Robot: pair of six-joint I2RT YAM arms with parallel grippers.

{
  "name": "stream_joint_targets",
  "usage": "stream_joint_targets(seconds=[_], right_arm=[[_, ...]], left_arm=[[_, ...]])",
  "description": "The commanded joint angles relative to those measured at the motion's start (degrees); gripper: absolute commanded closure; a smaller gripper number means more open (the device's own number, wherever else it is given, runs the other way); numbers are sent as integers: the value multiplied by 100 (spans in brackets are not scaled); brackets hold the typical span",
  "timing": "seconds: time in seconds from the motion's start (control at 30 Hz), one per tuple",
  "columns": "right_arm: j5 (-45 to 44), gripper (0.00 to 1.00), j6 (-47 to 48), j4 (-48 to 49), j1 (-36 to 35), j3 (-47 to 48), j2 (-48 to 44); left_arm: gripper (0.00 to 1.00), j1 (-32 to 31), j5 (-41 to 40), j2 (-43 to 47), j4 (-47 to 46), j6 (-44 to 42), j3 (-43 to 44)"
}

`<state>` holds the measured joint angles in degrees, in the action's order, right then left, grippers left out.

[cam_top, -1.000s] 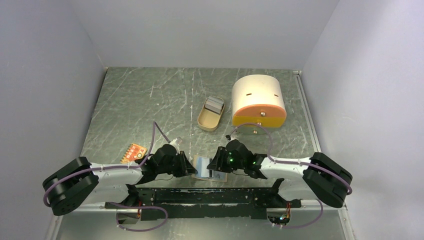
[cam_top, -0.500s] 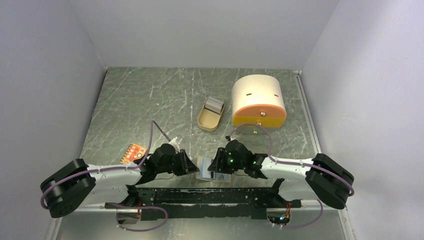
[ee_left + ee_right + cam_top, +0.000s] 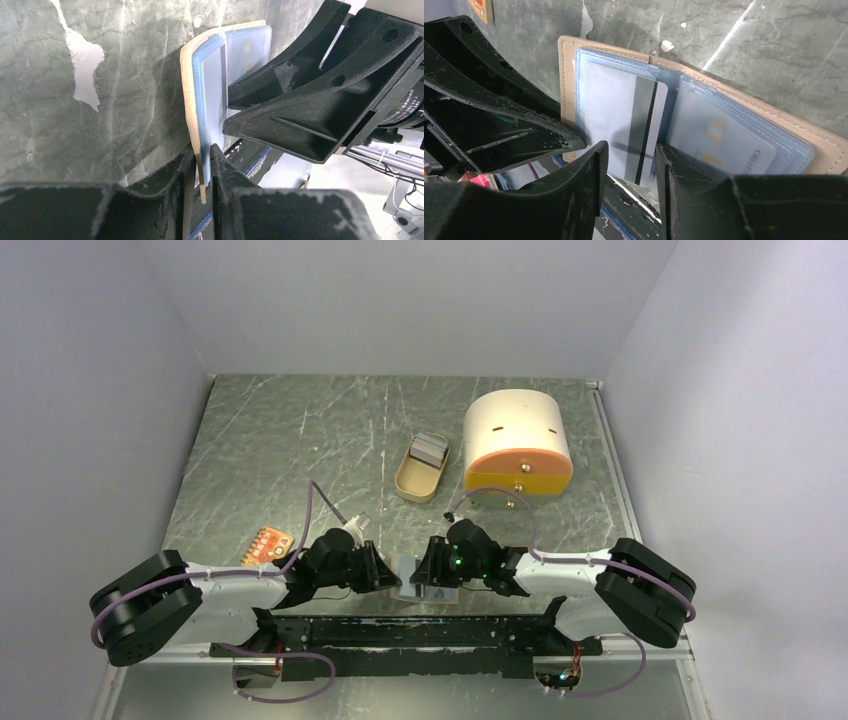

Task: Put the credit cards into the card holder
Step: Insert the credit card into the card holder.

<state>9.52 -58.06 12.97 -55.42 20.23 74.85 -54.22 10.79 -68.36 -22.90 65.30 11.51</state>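
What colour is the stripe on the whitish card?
Its stripe is grey, edged with black; right wrist view shows it best.

Soft even light; blurred near foregrounds

You are looking into a small booth. Its back wall (image 3: 400, 300) is plain and pale, a soft grey with a hint of purple. The left wall (image 3: 90, 420) and the right wall (image 3: 730, 420) are the same colour.

The table (image 3: 280, 440) fills the bottom of the booth from wall to wall. Its top is dark grey-green, like marble, with lots of thin white scratches. Up close you can see white chips (image 3: 82, 57) where the top has flaked. A thin metal strip (image 3: 613, 465) runs along the right edge. At the near edge there is a black beam.

The light is soft and even, and the table top shines a little.
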Motion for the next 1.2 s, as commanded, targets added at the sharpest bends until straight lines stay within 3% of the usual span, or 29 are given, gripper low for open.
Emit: stream_joint_targets(seconds=[0.0, 0.17, 0.3, 0.5, 0.6, 0.73, 0.93, 1.17], right_arm=[[148, 56, 168, 167, -51, 74, 167], [565, 57, -114, 858, -128, 138, 431], [462, 57, -103, 819, -179, 222, 467], [806, 54, -389, 1381, -166, 184, 615], [917, 54, -466, 1492, -160, 257, 650], [850, 51, 130, 645, -65, 470, 603], [478, 40, 819, -265, 143, 163, -589], [-337, 43, 2623, -1439, 150, 668, -800]], left_arm=[[78, -46, 16, 111, -14, -61, 158], [79, -57, -21, 119, -92, -19, 96], [78, -63, 17, -9, -89, -25, 142], [79, -63, -114, 1, 386, -163, 378], [87, -72, -224, 62, 716, -205, 475], [91, -73, -570, 240, 1764, -284, 736], [91, -64, -1205, 814, 3303, -398, 1258], [91, 34, -1612, 1022, 4394, -618, 1821]])
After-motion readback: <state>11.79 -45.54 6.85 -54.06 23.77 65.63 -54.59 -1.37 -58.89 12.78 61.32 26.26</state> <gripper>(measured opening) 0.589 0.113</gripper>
